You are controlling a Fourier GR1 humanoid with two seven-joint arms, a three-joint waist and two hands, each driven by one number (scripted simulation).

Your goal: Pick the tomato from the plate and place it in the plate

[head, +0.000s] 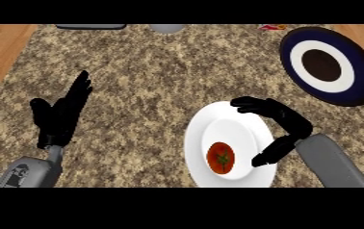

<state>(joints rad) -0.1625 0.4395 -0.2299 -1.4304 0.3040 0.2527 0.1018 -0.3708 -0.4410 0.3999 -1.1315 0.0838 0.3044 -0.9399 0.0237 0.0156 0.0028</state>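
**Step in hand:** approach to grasp. The tomato (221, 158) lies in the lower part of the white plate (201, 127), on the near-right area of the counter (142, 69). It has not been lifted.

**Right hand** (297, 126): held over the right side of the white plate. Fingers (265, 108) and thumb (270, 153) are curved into a C and stand apart, with nothing between them. The thumb tip is just beside the tomato, on its right. Contact cannot be confirmed.

**Left hand** (62, 115): resting at the left of the view, fingers straight and up.

**Tomato orientation:** the green calyx faces up, toward the head view. The body looks near-round, slightly longer along the near-far line. No marked long axis, so grasp direction is probably not critical.

**Next move (judged):** shift the right hand left and toward the near edge until the tomato sits between fingers and thumb, close, then lift. The likely target is the dark plate (295, 62) at far right, well apart from the white plate.
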